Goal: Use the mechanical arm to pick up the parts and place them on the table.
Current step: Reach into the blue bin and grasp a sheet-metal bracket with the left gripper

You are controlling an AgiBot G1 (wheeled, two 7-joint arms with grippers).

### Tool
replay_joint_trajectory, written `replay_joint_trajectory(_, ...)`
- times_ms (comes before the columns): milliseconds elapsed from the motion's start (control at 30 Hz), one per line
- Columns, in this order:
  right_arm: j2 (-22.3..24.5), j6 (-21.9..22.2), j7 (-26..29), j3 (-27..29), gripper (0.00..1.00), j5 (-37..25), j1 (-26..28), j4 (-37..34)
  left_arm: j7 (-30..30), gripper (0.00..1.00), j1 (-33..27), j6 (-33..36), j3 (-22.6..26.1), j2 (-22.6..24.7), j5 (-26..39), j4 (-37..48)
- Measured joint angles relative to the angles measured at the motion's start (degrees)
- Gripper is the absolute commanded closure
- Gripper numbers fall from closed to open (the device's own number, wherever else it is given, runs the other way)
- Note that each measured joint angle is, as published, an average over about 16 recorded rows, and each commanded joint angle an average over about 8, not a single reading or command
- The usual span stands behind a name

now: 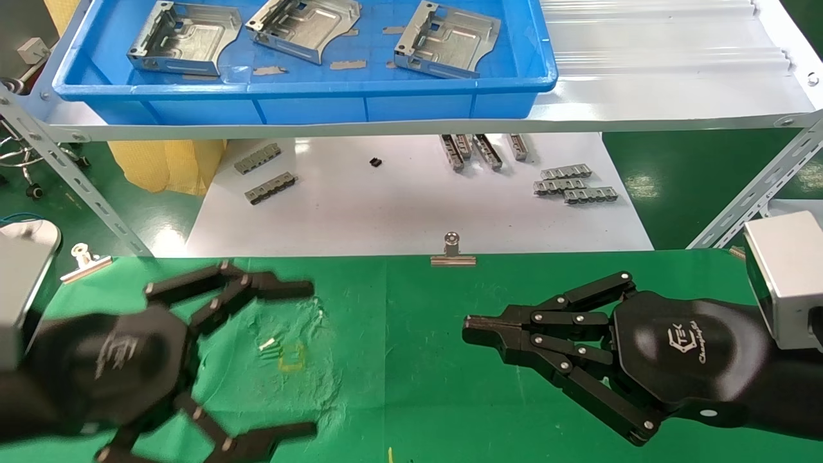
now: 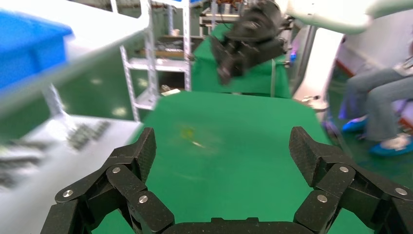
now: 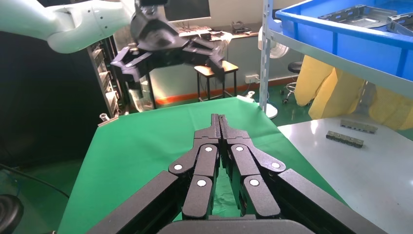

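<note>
Three silver-grey metal parts (image 1: 183,38) (image 1: 302,27) (image 1: 447,40) lie in the blue tray (image 1: 302,90) on the shelf at the back. My left gripper (image 1: 302,360) is open and empty above the green table (image 1: 398,360) at the front left; its jaws stand wide apart in the left wrist view (image 2: 221,156). My right gripper (image 1: 468,329) is shut and empty over the table at the front right, pointing left; it also shows in the right wrist view (image 3: 218,119). A small white piece lies on the table.
A white sheet (image 1: 398,206) below the shelf carries small grey ridged strips (image 1: 575,184). A binder clip (image 1: 452,251) holds the cloth's far edge. Slanted shelf struts (image 1: 71,173) stand at both sides. A person sits at one side in the left wrist view (image 2: 384,92).
</note>
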Motion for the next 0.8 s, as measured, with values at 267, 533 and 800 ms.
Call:
replay_joint_trajectory(267,0.0,0.0,0.0,0.0,1.0,0.0,0.0,0.0,1.4,0.0,-15.3,-2.4,3.0,7.5,7.5,12.1)
replay_joint_trajectory(533,0.0,0.0,0.0,0.0,1.0,0.0,0.0,0.0,5.1,0.0,-32.2,-12.2,7.3,18.8,18.3,34.1)
replay_joint_trajectory(800,0.0,0.0,0.0,0.0,0.76,0.0,0.0,0.0,8.7,0.0,-43.4,-28.1,10.1,29.4,26.1,54.7)
